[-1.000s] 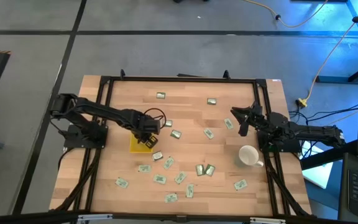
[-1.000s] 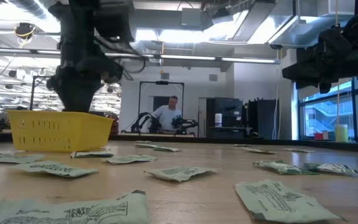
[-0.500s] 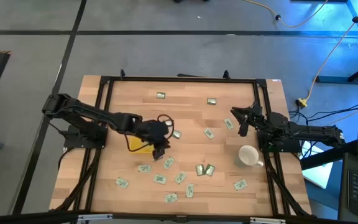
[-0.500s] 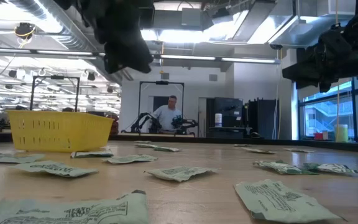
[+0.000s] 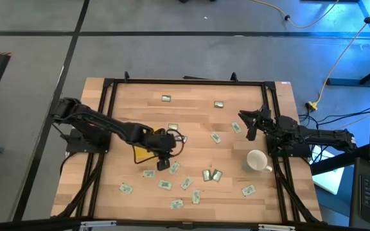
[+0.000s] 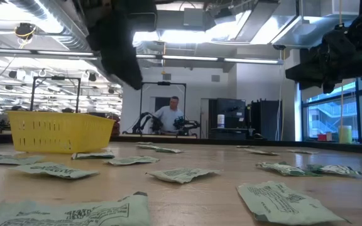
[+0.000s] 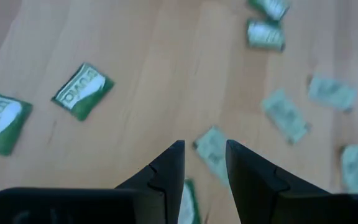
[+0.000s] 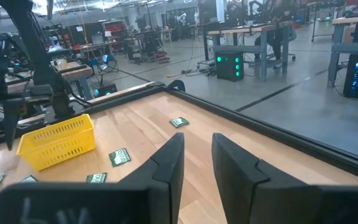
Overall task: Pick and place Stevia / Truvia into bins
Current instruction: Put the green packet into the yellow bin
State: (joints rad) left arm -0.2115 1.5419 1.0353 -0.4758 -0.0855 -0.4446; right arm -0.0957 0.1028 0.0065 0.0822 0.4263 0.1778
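Yellow tray [image 5: 144,151] from above: I have left gripper [image 5: 162,163] just past its corner, over packets [image 5: 172,168]; left arm far nearer than right gripper [image 5: 250,133], parked beside mug [image 5: 257,160].

Table-level: tray [image 6: 60,132] left, packets [image 6: 181,174] flat on wood.

Left wrist: fingers [image 7: 165,173] parted, nothing held; nearest packet [image 7: 212,149] just ahead between tips, long axis slanted across gap.

Right wrist: fingers [image 8: 166,163] parted, empty.
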